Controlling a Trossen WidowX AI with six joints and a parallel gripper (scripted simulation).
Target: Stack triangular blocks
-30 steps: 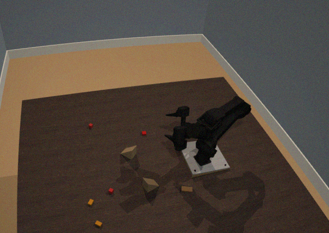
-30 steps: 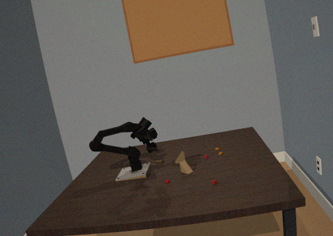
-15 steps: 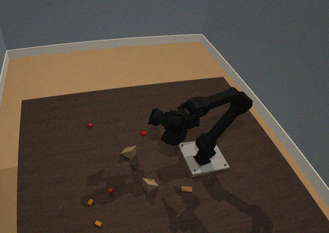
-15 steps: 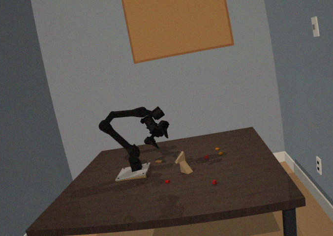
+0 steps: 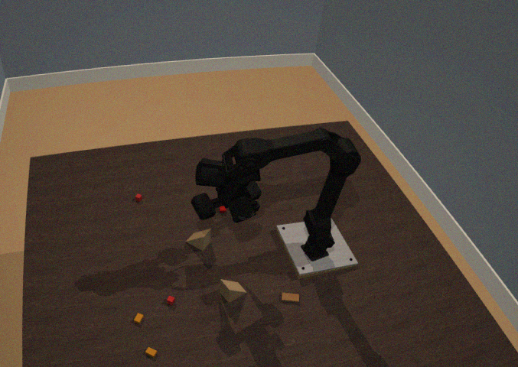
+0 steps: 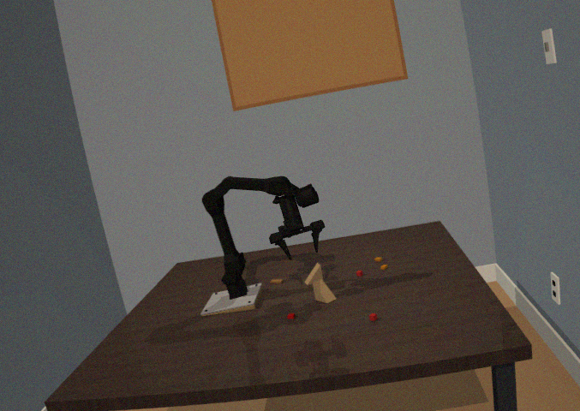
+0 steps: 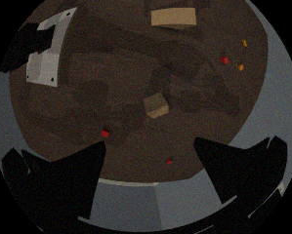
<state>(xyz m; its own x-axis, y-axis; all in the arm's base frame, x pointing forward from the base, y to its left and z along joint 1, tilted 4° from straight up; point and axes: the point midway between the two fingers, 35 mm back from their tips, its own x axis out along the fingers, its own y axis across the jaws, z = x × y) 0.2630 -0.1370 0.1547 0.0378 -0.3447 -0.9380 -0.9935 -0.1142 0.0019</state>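
Two tan triangular blocks lie apart on the dark table (image 5: pixel 73 225) (image 6: pixel 421 339). One block (image 5: pixel 199 238) (image 6: pixel 324 293) (image 7: pixel 156 105) lies below my gripper. The other block (image 5: pixel 232 290) (image 6: pixel 314 274) (image 7: pixel 173 18) lies further towards the table's front in the top view. My gripper (image 5: pixel 221 212) (image 6: pixel 301 253) (image 7: pixel 151 144) is open and empty. It points down and hangs well above the table, a little behind the first block, touching nothing.
The arm's grey base plate (image 5: pixel 294 235) (image 6: pixel 218 304) (image 7: pixel 43 65) is to the right. A flat orange block (image 5: pixel 289 297) (image 6: pixel 276 280) lies near it. Small red cubes (image 5: pixel 222 208) (image 5: pixel 138 197) (image 5: pixel 171 299) and orange cubes (image 5: pixel 138 318) (image 5: pixel 150 352) are scattered about.
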